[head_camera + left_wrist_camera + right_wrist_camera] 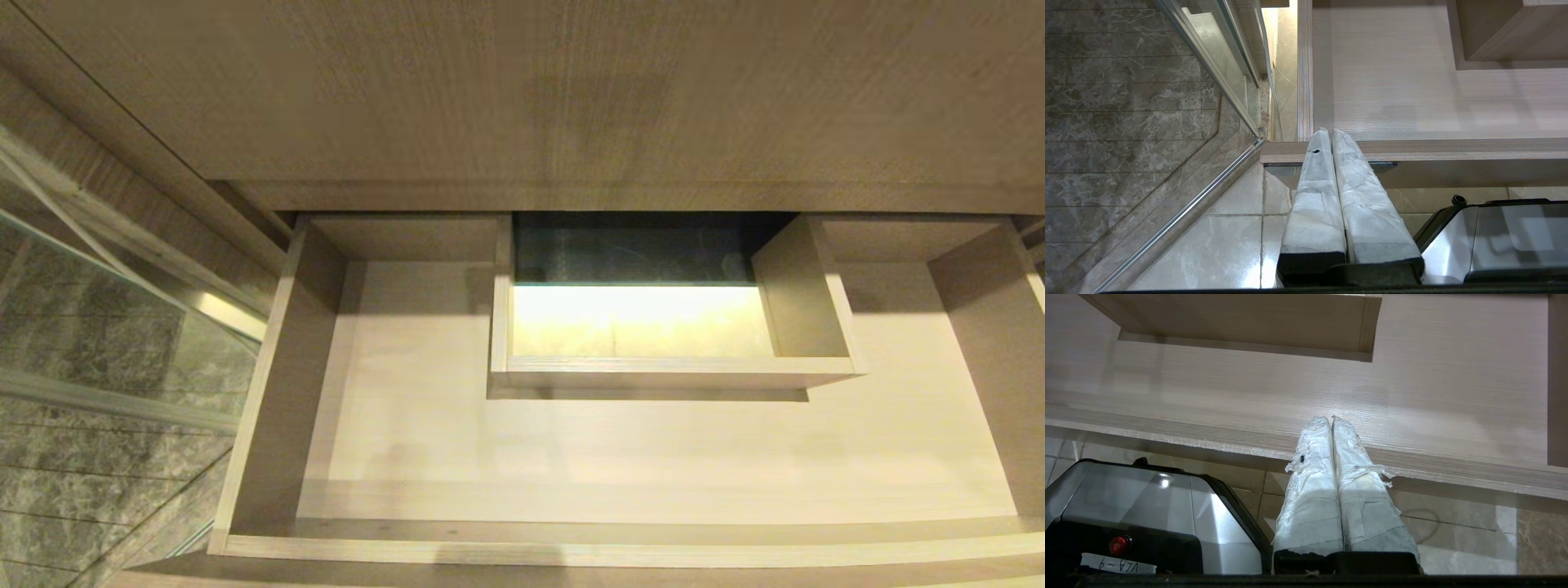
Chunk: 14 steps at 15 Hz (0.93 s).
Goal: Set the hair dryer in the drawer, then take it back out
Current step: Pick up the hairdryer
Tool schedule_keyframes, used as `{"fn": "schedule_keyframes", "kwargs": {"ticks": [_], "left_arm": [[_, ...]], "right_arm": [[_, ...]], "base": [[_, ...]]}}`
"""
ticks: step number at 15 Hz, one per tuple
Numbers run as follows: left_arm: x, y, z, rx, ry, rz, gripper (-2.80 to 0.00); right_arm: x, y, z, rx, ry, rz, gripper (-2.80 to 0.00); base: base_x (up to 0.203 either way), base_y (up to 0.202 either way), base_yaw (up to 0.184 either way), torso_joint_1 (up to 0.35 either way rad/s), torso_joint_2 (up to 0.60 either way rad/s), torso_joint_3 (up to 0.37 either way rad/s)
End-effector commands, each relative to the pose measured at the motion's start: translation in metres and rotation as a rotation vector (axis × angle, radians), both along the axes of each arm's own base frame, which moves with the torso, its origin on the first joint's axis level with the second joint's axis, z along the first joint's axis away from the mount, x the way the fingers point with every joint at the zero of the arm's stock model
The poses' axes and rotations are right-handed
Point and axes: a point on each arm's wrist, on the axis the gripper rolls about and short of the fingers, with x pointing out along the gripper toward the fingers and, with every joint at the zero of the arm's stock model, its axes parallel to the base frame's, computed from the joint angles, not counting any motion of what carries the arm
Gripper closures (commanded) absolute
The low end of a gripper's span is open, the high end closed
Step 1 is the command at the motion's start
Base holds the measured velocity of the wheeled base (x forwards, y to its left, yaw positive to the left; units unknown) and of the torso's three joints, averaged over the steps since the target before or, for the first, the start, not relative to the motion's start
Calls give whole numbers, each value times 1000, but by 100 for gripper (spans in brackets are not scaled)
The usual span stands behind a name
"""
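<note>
Drawer [653, 474] pulled open, boxed cut-out [678, 371] inside; hair dryer in no view. Left tool [1329, 131] and right tool [1330, 418] both pressed together, holding nothing, over drawer's front edge.

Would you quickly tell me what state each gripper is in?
Left gripper: shut, holding nothing.
Right gripper: shut, holding nothing.

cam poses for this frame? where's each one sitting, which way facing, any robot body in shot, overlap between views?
Head: high, looking steeply down into the open drawer and its boxed cut-out; no arm visible.
Left wrist: behind the shut left gripper, facing down at the drawer's left front corner, floor tiles; robot base shows.
Right wrist: behind the shut right gripper, over the drawer front; base shows.
Shared: drawer and cut-out in all three.
</note>
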Motion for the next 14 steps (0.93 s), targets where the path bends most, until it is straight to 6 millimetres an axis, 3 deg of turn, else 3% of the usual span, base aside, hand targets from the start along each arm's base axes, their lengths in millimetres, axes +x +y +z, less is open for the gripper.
{"fn": "schedule_keyframes", "kwargs": {"ticks": [1, 5, 10, 14], "left_arm": [[0, 0, 0, 0, 1, 1, 0], [0, 0, 0, 0, 1, 1, 0], [0, 0, 0, 0, 0, 0, 0], [0, 0, 0, 0, -1, 1, 0]], "right_arm": [[-3, 0, -1, 6, -36, -1, 0], [-3, 0, -1, 6, -36, -1, 0], [-3, 0, -1, 6, -36, -1, 0], [-3, 0, -1, 0, -37, -1, 0]], "base": [[0, 0, 0, 53, -71, -22], [0, 0, 0, 200, -121, -90], [0, 0, 0, 200, -530, -181], [0, 0, 0, 56, -94, -44]]}}
